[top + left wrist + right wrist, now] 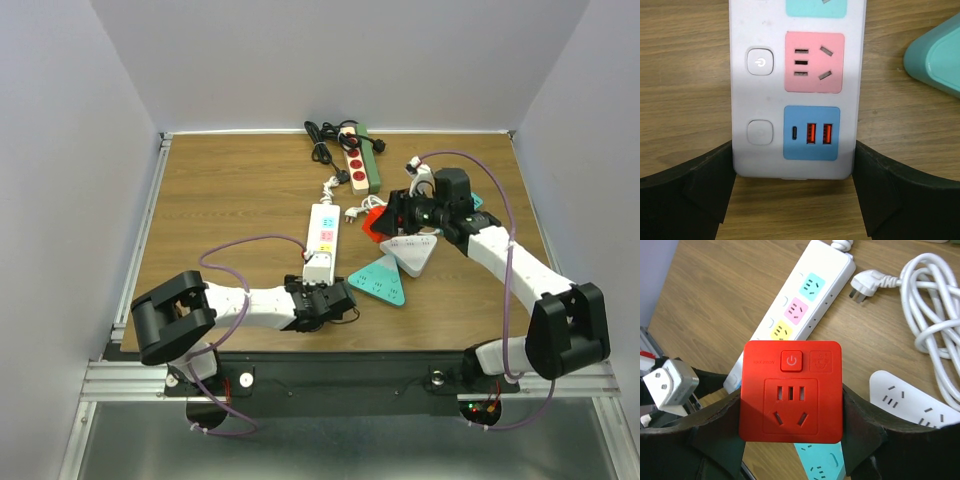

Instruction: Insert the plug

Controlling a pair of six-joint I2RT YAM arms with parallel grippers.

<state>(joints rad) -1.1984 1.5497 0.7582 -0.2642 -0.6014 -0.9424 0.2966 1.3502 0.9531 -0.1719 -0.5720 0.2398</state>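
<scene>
The plug [791, 390] is a red square adapter with a power button and a socket face. My right gripper [790, 407] is shut on its two sides and holds it above the table, right of the white power strip [323, 235]. In the top view the plug [374, 222] hangs by that gripper [385, 215]. The strip [795, 75] has coloured sockets and a blue USB panel. My left gripper [794, 172] is open and straddles its near end, one finger close against each side.
A teal triangular strip [380, 282] and a white triangular one [412, 252] lie under and in front of the right gripper. A long strip with red sockets [360, 160] and a black cable [322, 140] lie at the back. A coiled white cable [935, 315] ends in a white plug [867, 284].
</scene>
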